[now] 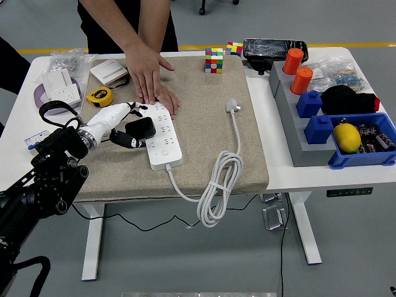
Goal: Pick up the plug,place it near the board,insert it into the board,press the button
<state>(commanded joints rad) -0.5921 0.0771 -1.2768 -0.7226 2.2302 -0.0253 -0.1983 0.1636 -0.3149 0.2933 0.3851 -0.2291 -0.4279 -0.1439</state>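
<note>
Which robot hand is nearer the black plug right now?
Left. The left hand is at the black plug, beside the white power strip; whether it grips the plug is unclear. The right hand is out of view.

The left hand [117, 120] grips the black plug [140, 128] at the near-left edge of the white power strip [162, 137] — a person's hand [150, 77] presses the strip's far end onto the beige mat [210, 151].
</note>
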